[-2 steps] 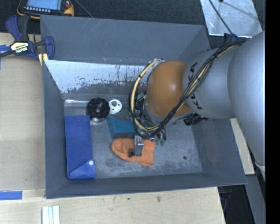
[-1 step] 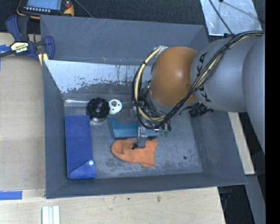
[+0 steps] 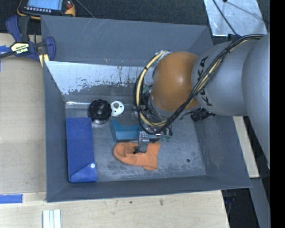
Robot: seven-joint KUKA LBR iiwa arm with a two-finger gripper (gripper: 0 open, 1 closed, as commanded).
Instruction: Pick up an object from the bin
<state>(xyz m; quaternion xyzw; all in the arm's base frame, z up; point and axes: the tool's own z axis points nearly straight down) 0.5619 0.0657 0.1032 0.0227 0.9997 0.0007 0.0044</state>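
- Grey metal bin (image 3: 133, 42) with sloping walls sits on a pale wooden surface (image 3: 19, 127). The bin floor is scuffed and speckled, and the far wall is streaked with wear marks.
- Beyond the bin, the room is dark. A small device with a lit display (image 3: 42, 2) lies at the far left corner, with black cables trailing from it.
- A silver arm (image 3: 237, 75) enters from the right and bends down over the middle of the bin. Its wrist carries a rounded orange cover (image 3: 173, 82), with black and yellow cables looped around it.
- The gripper (image 3: 141, 148) points down at the bin floor, its tip on the upper edge of a crumpled orange cloth (image 3: 133, 156). Whether it is open or closed on the cloth cannot be told from this angle.
- The orange cloth lies at mid-floor towards the near wall, partly under the tool.
- A teal block (image 3: 123, 129) lies just beyond the cloth, touching or nearly touching it, beside the tool on the left.
- A flat, folded blue cloth (image 3: 80, 148) lies along the left side of the floor, well apart from the gripper.
- A black round object (image 3: 99, 109) and a small white ring-shaped piece (image 3: 117, 108) sit side by side near the far wall.
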